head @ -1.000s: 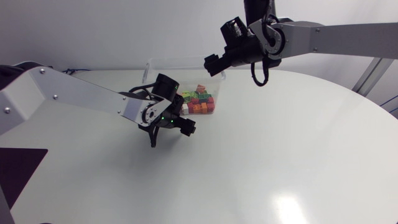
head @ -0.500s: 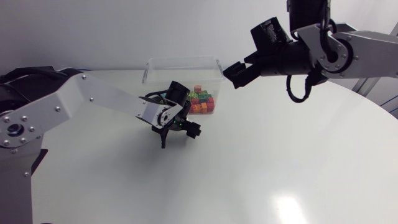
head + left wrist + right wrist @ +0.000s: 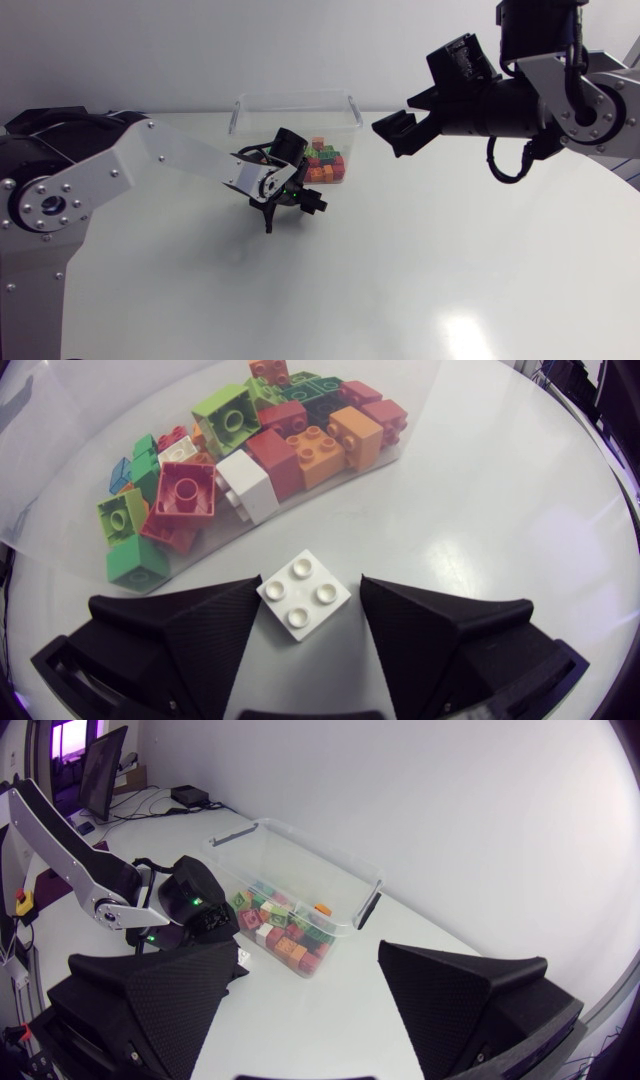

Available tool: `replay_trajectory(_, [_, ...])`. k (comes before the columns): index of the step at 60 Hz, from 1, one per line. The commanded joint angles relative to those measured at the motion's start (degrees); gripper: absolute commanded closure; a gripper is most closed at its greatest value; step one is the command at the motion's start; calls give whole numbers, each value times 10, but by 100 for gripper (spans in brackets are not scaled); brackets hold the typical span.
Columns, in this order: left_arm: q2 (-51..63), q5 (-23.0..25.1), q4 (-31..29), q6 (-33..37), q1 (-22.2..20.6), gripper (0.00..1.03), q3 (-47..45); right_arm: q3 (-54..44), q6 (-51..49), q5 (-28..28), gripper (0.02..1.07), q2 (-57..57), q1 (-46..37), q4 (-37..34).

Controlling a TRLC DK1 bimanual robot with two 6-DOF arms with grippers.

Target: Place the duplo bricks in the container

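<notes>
A white 2x2 duplo brick (image 3: 303, 594) lies on the table just outside the clear plastic container (image 3: 293, 103), corner-on between the fingers of my left gripper (image 3: 310, 582). One finger meets a corner of the brick and a thin gap shows at the other, so the gripper is open. In the head view the left gripper (image 3: 305, 203) sits low at the container's front wall and hides the brick. Several coloured duplo bricks (image 3: 250, 445) fill the container. My right gripper (image 3: 396, 131) hangs open and empty in the air, to the right of the container (image 3: 300, 870).
The white round table (image 3: 420, 260) stretches out to the right and front of the container. My left arm (image 3: 170, 155) crosses from the left edge toward the container. A dark mat (image 3: 25, 275) lies at the table's left edge.
My right arm has pulled back to the right, away from above the container. The left gripper has shifted slightly right at the container's front, and its fingers have narrowed around the white brick.
</notes>
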Motion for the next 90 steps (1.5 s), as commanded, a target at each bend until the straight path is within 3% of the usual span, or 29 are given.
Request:
replay_trajectory(1, [17,7,-9,-5,0,47,-22,-21,-8,-4,6,-13,-5,1])
replay_trajectory(29, [-152,39,-14,61,8,50,-182,-53,-16,-4,6,-43,-5,-8])
replay_trajectory(36, [-268,65,-85,81,15,50,-190,-67,-18,-5,6,-65,-5,-17])
replay_trajectory(49, [-347,91,-166,92,46,50,-100,-117,-22,-4,6,-128,-5,-40])
replay_trajectory(59, [-323,98,-168,92,75,50,-24,-137,-24,-1,6,-193,-12,-77])
replay_trajectory(76, [-217,98,-153,85,103,49,107,-204,-23,88,6,-365,-8,-115])
replay_trajectory(90, [-151,98,-146,83,122,49,178,-230,-22,109,6,-449,-12,-164])
